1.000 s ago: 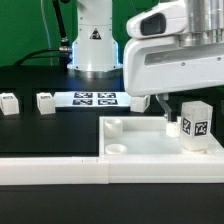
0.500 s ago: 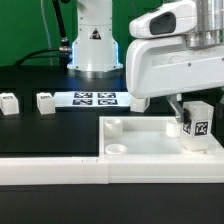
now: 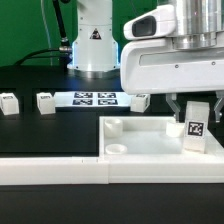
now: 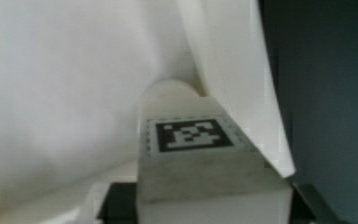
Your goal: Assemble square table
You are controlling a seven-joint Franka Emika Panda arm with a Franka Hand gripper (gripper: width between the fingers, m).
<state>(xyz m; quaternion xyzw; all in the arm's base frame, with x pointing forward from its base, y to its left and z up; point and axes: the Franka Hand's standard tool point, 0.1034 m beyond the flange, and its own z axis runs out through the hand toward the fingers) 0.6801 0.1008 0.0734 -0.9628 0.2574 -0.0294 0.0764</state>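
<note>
The white square tabletop point(image 3: 150, 142) lies with its rim up at the front of the black table, with round sockets showing at its left corners in the exterior view. My gripper point(image 3: 194, 105) is shut on a white tagged leg point(image 3: 196, 127) and holds it upright over the top's corner on the exterior view's right. In the wrist view the leg point(image 4: 197, 150) fills the space between my fingers point(image 4: 119, 200), over the tabletop's white floor and rim point(image 4: 229, 60). Two more legs point(image 3: 9, 102) point(image 3: 46, 101) lie on the table at the exterior view's left. Another leg point(image 3: 141, 100) shows partly behind the gripper.
The marker board point(image 3: 95, 98) lies in the middle of the table before the robot base point(image 3: 92, 45). A long white L-shaped border rail point(image 3: 60, 166) runs along the table's front edge against the tabletop.
My gripper has turned, and the leg now hangs a little lower and straighter over the tabletop's corner.
</note>
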